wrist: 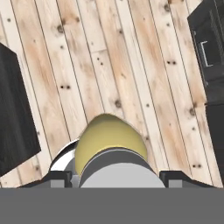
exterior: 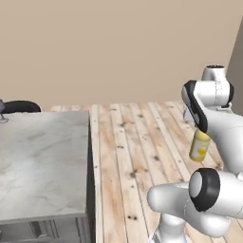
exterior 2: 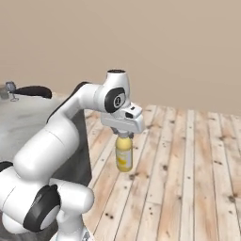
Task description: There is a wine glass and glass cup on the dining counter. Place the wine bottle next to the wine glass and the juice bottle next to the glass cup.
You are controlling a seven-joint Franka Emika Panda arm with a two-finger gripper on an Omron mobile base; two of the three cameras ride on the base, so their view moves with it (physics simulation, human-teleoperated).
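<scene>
Claw (exterior 2: 124,135) is clamped on the neck of the juice bottle (exterior 2: 124,157). Bottle hangs upright below the claw, in the air over the wooden plank floor (exterior 2: 188,179), off the tabletop (exterior: 42,161) and well to the side of its dark end wall.

Left base view: juice bottle (exterior: 200,145) is partly hidden behind the arm's white links; only the yellow body shows, out past the tabletop's near corner, with bare floor (exterior: 133,152) between them.

Hand view: yellow bottle shoulder (wrist: 109,140) sits right under the camera with a grey cap ring at the bottom, floor planks (wrist: 109,57) beyond it. Dark cabinet faces sit at two edges of that view; cannot tell which units they are.

Wine glass (exterior 2: 12,89) stands on the far end of the tabletop (exterior 2: 28,117) in the right base view, small and upright, well apart from the held bottle. Just beside it a greyish shape at the frame edge is too cut off to name. A black rounded chair back stands behind the tabletop's far edge, beyond the glass; same black shape (exterior: 20,106) shows at the far edge of the tabletop in the left base view.

Tabletop surface nearest the arm is grey-white marble.
</scene>
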